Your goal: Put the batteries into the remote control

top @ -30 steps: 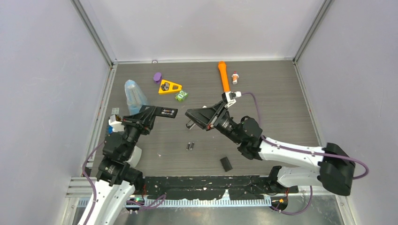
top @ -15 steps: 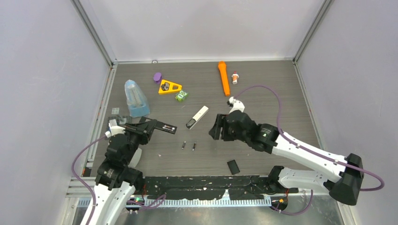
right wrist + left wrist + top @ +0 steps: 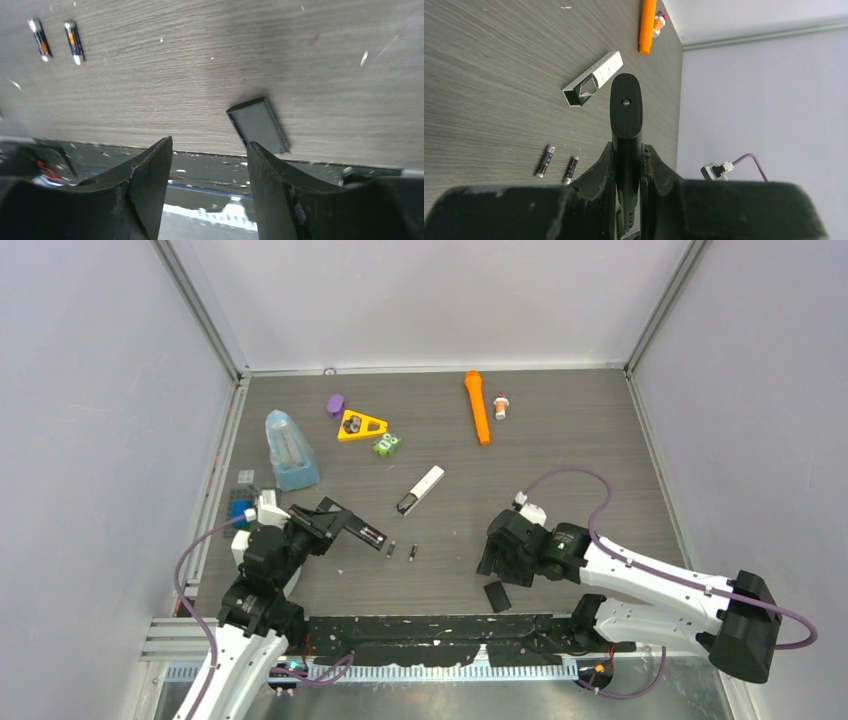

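Left gripper [image 3: 338, 522]: jaws nearly closed, clamping black slim bar [image 3: 626, 107], its tip aimed at batteries [image 3: 413, 552]; purpose unclear. Two batteries lie loose, side by side, just past bar tip. White box-like thing lies flat farther back, unheld, dark open end toward batteries. Right gripper [image 3: 210, 145]: jaws apart, empty, over dark cover plate [image 3: 257, 125], probably to pick it up.

table [image 3: 600, 450]: dark wood-grain | middle: white box-like thing, two batteries [image 3: 392, 547] side by side | near edge: dark flat cover [image 3: 497, 596] | far side: orange stick [image 3: 477, 406], small figure [image 3: 501, 405], purple piece [image 3: 335, 404], yellow triangle [image 3: 361, 425], green block [image 3: 386, 444], blue container [image 3: 288, 450]
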Robot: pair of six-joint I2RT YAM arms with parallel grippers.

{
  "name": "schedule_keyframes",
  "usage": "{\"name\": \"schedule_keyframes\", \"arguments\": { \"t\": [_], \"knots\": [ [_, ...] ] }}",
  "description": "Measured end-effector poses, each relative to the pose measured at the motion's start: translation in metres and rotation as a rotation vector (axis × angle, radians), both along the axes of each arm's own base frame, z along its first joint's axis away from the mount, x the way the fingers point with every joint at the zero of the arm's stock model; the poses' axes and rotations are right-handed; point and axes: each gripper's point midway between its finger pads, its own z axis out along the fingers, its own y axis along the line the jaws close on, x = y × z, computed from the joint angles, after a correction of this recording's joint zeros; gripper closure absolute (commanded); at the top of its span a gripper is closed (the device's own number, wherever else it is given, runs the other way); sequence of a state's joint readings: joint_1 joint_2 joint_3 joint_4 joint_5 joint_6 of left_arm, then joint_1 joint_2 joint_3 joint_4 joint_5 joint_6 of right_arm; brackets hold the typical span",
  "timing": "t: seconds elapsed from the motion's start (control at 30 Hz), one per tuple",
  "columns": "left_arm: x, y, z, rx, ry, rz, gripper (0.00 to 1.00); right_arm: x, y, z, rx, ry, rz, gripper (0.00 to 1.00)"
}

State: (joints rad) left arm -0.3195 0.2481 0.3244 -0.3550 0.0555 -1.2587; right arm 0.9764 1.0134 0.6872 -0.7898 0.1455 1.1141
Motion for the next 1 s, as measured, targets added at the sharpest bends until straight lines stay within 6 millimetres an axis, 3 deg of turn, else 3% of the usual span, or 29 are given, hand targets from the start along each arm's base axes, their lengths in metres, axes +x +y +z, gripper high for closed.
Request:
{"name": "schedule_keyframes", "arguments": {
  "t": [0.23,0.43,0.8,1.0],
  "knots": [
    [0.000,-0.015,-0.006,0.039,-0.078,-0.113,1.00,-0.014,-0.007,-0.024,0.087,0.113,-0.297,0.50],
    [0.001,-0.021,0.007,0.043,-0.161,-0.151,1.00,-0.002,-0.009,-0.029,0.114,0.114,-0.485,0.55],
    [0.003,-0.024,0.006,0.037,-0.179,-0.161,1.00,0.004,-0.011,-0.047,0.066,0.145,-0.627,0.61],
    [0.005,-0.025,0.009,0.030,-0.187,-0.160,1.00,0.005,-0.010,-0.057,0.035,0.160,-0.650,0.70]
  ]
}}
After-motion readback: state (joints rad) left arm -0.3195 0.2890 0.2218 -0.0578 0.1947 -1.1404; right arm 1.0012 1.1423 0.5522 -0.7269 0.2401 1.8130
